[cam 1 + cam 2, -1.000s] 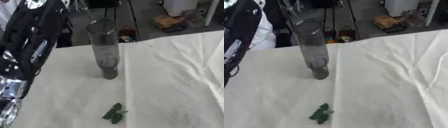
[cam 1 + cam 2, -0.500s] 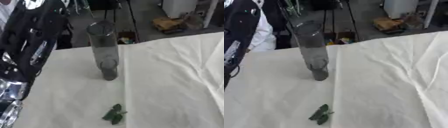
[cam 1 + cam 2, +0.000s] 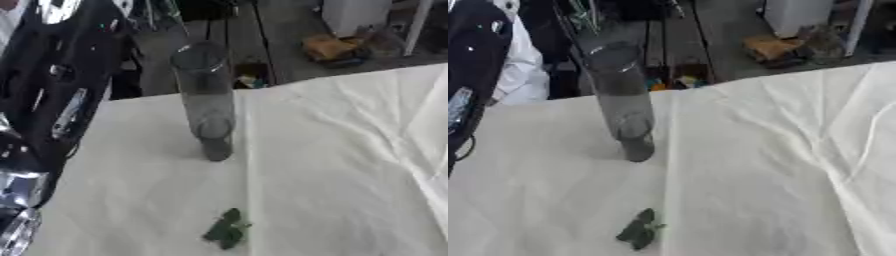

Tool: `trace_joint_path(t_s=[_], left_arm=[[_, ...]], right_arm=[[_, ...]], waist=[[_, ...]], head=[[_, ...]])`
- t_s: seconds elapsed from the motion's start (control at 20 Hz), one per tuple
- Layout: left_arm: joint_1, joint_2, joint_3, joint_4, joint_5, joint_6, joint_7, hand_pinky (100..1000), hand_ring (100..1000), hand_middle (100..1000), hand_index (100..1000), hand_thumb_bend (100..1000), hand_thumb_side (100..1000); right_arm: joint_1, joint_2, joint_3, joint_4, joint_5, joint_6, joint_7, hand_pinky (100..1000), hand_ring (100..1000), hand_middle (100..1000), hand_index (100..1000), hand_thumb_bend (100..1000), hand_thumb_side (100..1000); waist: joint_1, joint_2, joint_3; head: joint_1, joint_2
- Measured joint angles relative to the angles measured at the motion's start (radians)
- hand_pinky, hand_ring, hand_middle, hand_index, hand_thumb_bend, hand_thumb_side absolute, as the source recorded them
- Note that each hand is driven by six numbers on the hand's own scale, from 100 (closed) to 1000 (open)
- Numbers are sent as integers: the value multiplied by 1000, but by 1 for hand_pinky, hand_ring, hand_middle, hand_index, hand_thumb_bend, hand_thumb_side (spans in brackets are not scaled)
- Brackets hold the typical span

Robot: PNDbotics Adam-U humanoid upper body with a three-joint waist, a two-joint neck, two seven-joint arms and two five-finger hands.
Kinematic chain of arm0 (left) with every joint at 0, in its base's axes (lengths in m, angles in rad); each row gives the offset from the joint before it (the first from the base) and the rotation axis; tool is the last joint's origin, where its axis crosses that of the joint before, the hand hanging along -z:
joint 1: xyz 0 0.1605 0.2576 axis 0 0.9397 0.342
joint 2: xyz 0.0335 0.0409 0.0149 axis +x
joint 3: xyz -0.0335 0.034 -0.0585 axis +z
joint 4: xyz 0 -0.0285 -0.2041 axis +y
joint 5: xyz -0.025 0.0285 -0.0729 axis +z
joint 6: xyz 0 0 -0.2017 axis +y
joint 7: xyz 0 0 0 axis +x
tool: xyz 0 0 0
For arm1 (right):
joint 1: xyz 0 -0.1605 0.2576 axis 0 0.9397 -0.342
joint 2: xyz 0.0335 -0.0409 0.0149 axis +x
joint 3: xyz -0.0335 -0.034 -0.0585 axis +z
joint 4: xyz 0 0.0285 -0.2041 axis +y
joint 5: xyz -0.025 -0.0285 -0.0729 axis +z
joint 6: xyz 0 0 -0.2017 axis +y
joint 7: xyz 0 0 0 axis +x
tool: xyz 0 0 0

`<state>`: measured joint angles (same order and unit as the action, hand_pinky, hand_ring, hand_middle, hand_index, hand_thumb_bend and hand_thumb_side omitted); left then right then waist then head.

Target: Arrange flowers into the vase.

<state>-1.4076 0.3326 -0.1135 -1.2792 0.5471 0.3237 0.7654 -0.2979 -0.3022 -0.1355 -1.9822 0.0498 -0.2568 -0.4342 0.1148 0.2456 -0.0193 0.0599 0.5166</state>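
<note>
A tall clear glass vase (image 3: 205, 100) stands upright on the white cloth (image 3: 332, 165), near the table's far edge. A small green leafy sprig (image 3: 226, 230) lies on the cloth in front of it, toward me. Thin greenish stems (image 3: 579, 15) show at the top edge, above and behind the vase's rim; what holds them is out of sight. My left arm (image 3: 52, 100), black with a silver joint (image 3: 19, 200), rises along the left side and leaves the picture at the top. Neither hand shows in either view.
The table's far edge (image 3: 350, 75) runs behind the vase, with floor beyond it. An orange-brown object (image 3: 332, 47) and a white box (image 3: 354, 15) sit on that floor. The cloth is creased on the right (image 3: 859, 150).
</note>
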Motion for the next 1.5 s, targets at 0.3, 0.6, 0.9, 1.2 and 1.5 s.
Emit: trace_joint_path(t_s=[0.3,0.6,0.9,1.2,1.5], left_arm=[[17,-24,-6,-1,0,1,-1,100,100,100,100,100,758],[17,-49,-16,-16,0,2,-2,100,100,100,100,100,755],[20,-60,-21,-19,-12,7,-7,100,100,100,100,100,755],[27,-60,-24,-17,-35,12,-12,100,100,100,100,100,750],[33,-60,-24,-12,-50,13,-13,100,100,100,100,100,751]], right_arm=[[-1,2,1,0,-9,1,2,757,614,483,827,100,927],[-1,8,1,0,-16,2,3,758,615,483,828,100,927],[-1,8,1,0,-17,3,4,759,616,482,828,100,927],[-1,8,1,0,-21,4,5,762,617,482,829,100,931],[-1,8,1,0,-26,6,7,762,618,481,830,100,930]], waist=[[0,0,0],[0,0,-4],[0,0,-4],[4,0,-5],[5,0,-7]], head=[[-1,-4],[-1,-8],[-1,-8],[0,-8],[0,-9]])
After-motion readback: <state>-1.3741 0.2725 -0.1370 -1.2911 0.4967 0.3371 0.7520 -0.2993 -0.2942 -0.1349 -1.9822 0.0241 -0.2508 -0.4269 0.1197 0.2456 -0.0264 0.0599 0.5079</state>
